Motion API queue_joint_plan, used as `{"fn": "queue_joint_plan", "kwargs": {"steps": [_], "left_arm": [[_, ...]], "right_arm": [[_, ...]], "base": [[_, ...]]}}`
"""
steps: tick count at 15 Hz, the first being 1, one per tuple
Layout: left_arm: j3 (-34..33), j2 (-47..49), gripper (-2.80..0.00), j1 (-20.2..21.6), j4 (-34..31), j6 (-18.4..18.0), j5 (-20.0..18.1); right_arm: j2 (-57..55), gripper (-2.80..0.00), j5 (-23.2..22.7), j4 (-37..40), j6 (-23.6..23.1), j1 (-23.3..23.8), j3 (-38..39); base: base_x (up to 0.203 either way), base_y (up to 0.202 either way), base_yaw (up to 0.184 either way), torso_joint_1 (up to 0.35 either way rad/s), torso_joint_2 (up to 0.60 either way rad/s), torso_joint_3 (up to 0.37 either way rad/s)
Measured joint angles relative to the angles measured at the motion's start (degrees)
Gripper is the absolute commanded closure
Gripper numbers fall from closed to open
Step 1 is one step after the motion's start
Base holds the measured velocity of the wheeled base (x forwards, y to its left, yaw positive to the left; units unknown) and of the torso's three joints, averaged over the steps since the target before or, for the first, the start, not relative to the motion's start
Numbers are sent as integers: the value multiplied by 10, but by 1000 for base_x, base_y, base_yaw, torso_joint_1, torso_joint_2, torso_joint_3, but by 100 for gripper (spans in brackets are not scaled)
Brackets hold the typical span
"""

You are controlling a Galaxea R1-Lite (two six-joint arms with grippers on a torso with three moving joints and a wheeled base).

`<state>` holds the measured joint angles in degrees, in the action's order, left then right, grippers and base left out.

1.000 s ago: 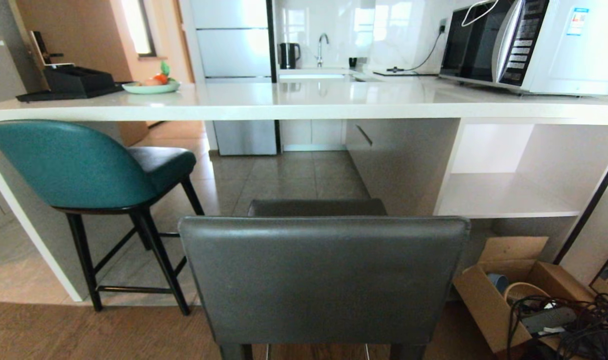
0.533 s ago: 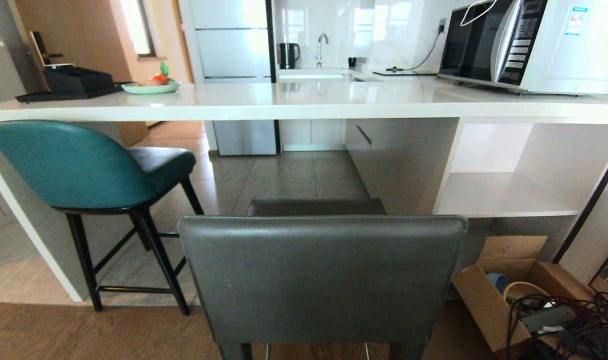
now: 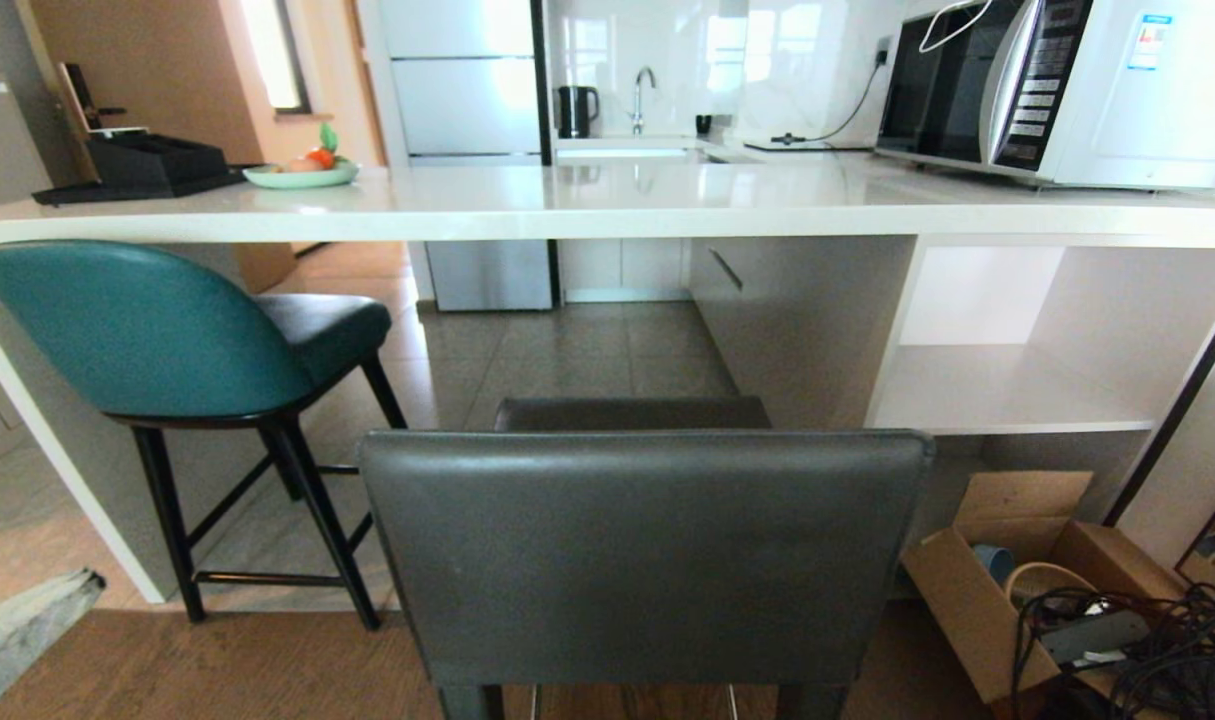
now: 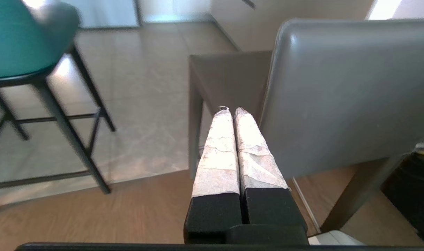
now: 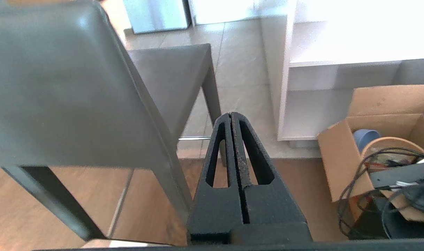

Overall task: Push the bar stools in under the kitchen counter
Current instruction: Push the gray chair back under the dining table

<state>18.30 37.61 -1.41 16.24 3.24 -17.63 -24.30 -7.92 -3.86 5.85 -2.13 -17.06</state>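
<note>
The grey bar stool [image 3: 647, 560] stands directly in front of me, its back toward me and its seat short of the kitchen counter [image 3: 607, 205]. The teal bar stool [image 3: 147, 330] stands to the left, its seat partly under the counter's edge. My left gripper [image 4: 231, 111], wrapped in white tape, is shut and empty, low beside the left edge of the grey stool's back [image 4: 337, 94]; its tip [image 3: 77, 590] shows at the lower left of the head view. My right gripper [image 5: 230, 114] is shut and empty, low beside the right edge of that back [image 5: 58, 87].
An open cardboard box [image 3: 1007, 590] with cups and tangled cables sits on the floor at the right. Above it is a white shelf [image 3: 1007, 390] under the counter. On the counter stand a microwave [image 3: 1067, 90], a fruit plate [image 3: 302, 172] and a black box [image 3: 152, 160].
The tip of my left gripper has come into the head view at the lower left. Both stools stand where they were.
</note>
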Motion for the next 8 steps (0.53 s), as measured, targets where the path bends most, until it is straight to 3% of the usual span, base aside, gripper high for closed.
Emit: {"fn": "queue_joint_plan", "kwargs": {"steps": [4, 8], "left_arm": [[-6, 179, 0, -49, 120, -14, 32], [-33, 343, 0, -155, 302, -12, 145]], "right_arm": [[-173, 0, -22, -109, 3, -8, -19], [-337, 0, -26, -243, -2, -42, -14]], "base": [[0, 0, 0, 0, 0, 0], [0, 0, 0, 0, 0, 0]]}}
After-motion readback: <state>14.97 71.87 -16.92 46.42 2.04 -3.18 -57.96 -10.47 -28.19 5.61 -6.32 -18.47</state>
